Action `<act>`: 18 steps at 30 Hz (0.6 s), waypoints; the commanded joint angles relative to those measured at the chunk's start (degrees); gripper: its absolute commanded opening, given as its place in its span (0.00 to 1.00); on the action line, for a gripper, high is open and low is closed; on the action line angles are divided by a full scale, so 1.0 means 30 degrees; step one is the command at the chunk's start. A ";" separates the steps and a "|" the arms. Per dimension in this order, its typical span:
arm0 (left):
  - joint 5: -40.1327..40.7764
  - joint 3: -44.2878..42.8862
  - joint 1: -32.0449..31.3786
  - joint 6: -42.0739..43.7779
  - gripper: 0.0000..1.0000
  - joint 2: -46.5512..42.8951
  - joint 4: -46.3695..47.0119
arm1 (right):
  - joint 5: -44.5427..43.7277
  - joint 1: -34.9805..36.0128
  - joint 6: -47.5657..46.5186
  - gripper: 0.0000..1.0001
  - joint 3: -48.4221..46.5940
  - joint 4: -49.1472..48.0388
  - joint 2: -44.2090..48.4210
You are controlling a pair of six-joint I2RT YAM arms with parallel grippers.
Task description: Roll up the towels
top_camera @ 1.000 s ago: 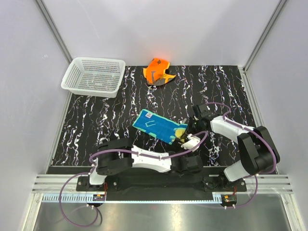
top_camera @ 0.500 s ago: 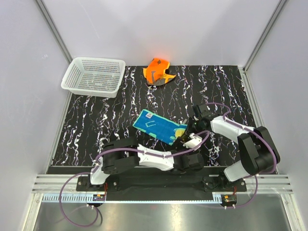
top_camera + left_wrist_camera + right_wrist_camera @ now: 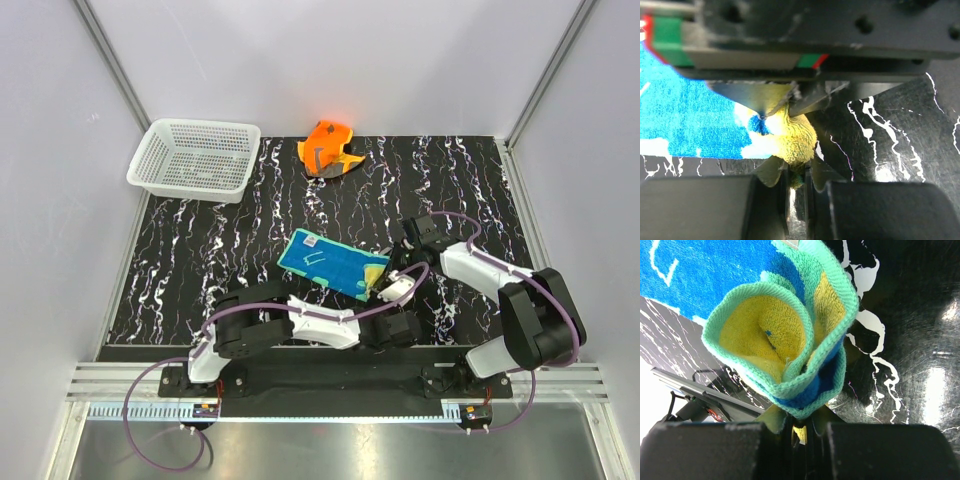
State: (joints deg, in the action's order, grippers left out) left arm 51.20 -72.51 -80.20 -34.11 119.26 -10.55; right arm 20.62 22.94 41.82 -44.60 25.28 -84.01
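My left gripper (image 3: 796, 176) and my right gripper (image 3: 799, 423) both pinch one end of the yellow towel (image 3: 330, 262).
The yellow towel lies near the middle of the black table (image 3: 200, 250), blue side up. Its right end is curled, so the yellow side shows there. My left fingers are squeezed narrow on a yellow fold at that end. My right fingers are squeezed narrow on the curled end too. My two grippers are very close together. The orange towel (image 3: 328, 148) sits crumpled at the far edge, right of the white basket (image 3: 195, 158).
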 commanded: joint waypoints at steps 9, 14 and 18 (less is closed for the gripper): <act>-0.3940 0.2867 0.0572 -0.0376 0.00 -0.2397 0.3338 | -0.0250 0.0176 -0.0669 0.56 -0.1128 0.1999 0.0698; -0.4848 0.3954 0.0982 -0.0993 0.00 -0.3191 0.4160 | -0.2213 0.0117 -0.1372 0.80 -0.2532 0.3903 0.1165; -0.5405 0.4510 0.1479 -0.1374 0.00 -0.3629 0.4511 | -0.3648 -0.0086 -0.1752 0.92 -0.3413 0.5195 0.1547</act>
State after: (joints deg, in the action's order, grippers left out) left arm 38.87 -60.77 -76.79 -35.92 110.52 1.37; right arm 14.85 22.92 38.52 -51.44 36.18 -82.02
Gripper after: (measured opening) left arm 0.123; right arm 0.906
